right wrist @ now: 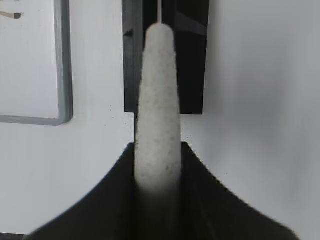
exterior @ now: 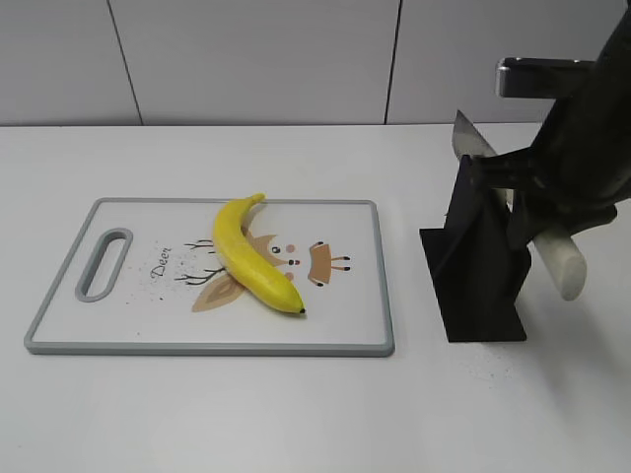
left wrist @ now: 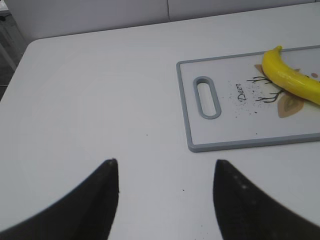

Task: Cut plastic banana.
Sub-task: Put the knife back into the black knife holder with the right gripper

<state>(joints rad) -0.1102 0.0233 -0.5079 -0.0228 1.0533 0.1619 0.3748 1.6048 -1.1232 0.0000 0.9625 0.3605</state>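
The plastic banana (exterior: pixel 251 258) is whole and bright yellow and lies slantwise on the white cutting board (exterior: pixel 128 325); it also shows in the left wrist view (left wrist: pixel 290 79). My right gripper (right wrist: pixel 157 150) is shut on the pale speckled handle of a knife (right wrist: pixel 156 95). The knife (exterior: pixel 560 258) sits in a black knife stand (exterior: pixel 478 286), and its blade (exterior: pixel 470 136) pokes out above. My left gripper (left wrist: pixel 165 167) is open and empty over bare table left of the board, and it is out of the exterior view.
The board has a grey rim, a handle slot (left wrist: pixel 207 97) at its left end and a deer print. The black stand (right wrist: pixel 167 60) stands to the right of the board. A grey wall runs behind the white table.
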